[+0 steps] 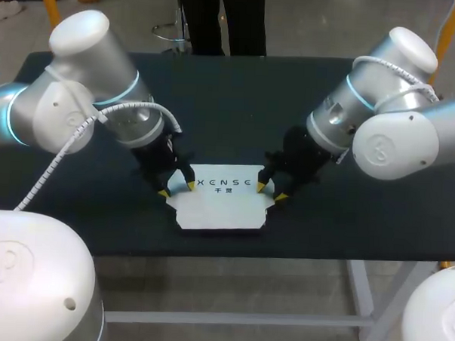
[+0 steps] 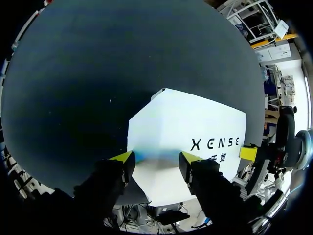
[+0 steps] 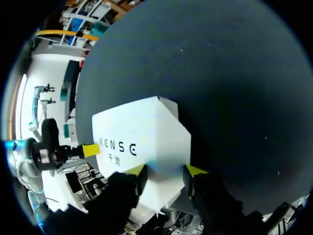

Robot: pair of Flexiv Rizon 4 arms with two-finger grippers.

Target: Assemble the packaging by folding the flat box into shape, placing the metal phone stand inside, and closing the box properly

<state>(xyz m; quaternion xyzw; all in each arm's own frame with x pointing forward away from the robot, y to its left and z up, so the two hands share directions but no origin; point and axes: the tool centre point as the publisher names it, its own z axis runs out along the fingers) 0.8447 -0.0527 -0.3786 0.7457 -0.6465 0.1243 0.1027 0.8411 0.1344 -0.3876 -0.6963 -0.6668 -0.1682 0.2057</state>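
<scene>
White printed cardboard box point(image 1: 222, 209): lies near the front edge of the dark matte table point(image 1: 230, 103), between the two arms. It is partly raised: both wrist views show a top panel and a slanted side face meeting at a crease. Not yet squared up. The metal phone stand shows in no view.

Left gripper point(image 1: 177, 189): at the box's left end, fingers spread, one yellow tip over the card and one just off its edge. Not clamped.
Right gripper point(image 1: 270, 192): mirrors this at the right end, also spread and holding nothing.

Risks, as judged:
- Uneven inward push from the two ends would skew the sleeve or collapse it flat again.
- The box sits close to the table's front edge, so a sliding push could carry it off.
- A tip bearing down on the panel rather than at a crease may dent the card or fold it off-line.
- Light card on a smooth top may rotate under one-sided contact.
</scene>
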